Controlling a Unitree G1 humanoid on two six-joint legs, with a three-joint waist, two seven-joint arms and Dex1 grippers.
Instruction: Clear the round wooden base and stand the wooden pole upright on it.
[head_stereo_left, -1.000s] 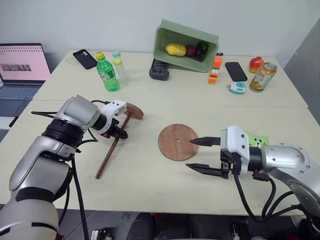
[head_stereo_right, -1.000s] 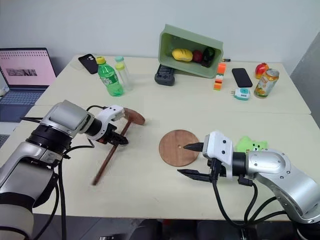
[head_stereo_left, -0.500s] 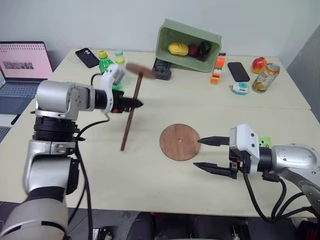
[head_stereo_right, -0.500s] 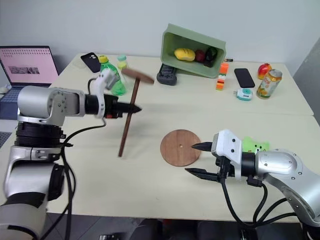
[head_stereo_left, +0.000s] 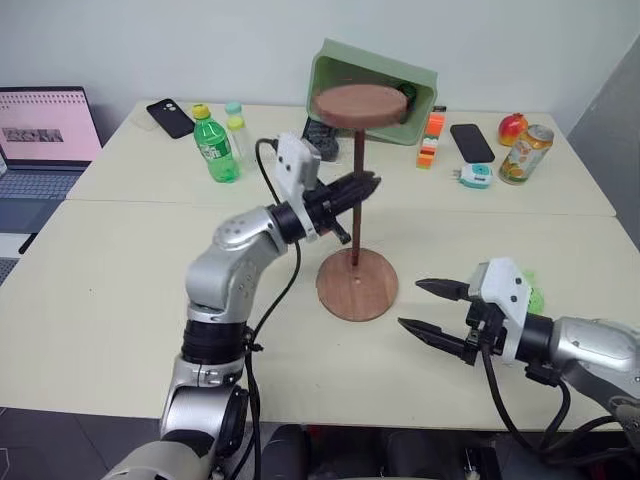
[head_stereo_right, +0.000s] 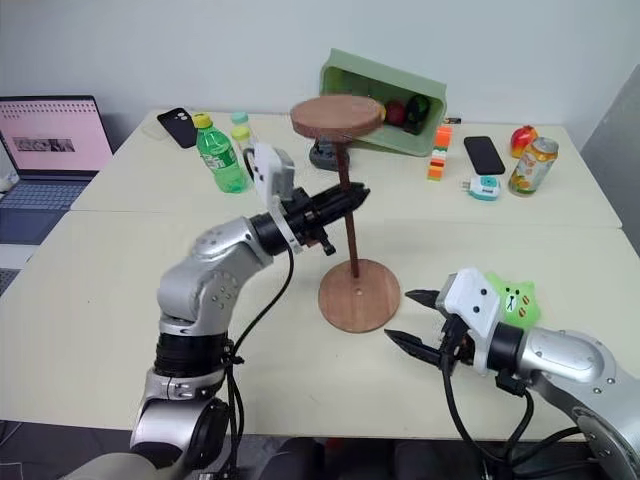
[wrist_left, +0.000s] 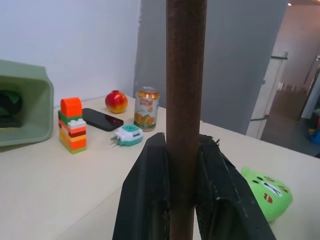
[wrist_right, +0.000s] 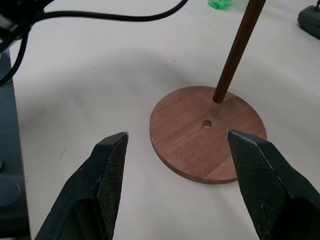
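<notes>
Above the round wooden base (head_stereo_left: 357, 285) the wooden pole (head_stereo_left: 356, 190) hangs nearly upright, disc end up, its lower tip touching or just over the base behind the centre hole. Seating seems the step in hand; next the tip likely needs nudging onto that hole. Left pincer (head_stereo_left: 362, 187) is clamped on the pole; right pincer (head_stereo_left: 428, 308) waits spread and empty beside the base on the counter (head_stereo_left: 120, 290)

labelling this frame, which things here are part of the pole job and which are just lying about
Part of the job:
- wooden pole, clamped upright in the left gripper
- round wooden base, bare, pole tip over it but off the centre hole

Lying about:
- green bottle
- green bin
- two phones
- drink can
- green toy
- laptop
</notes>
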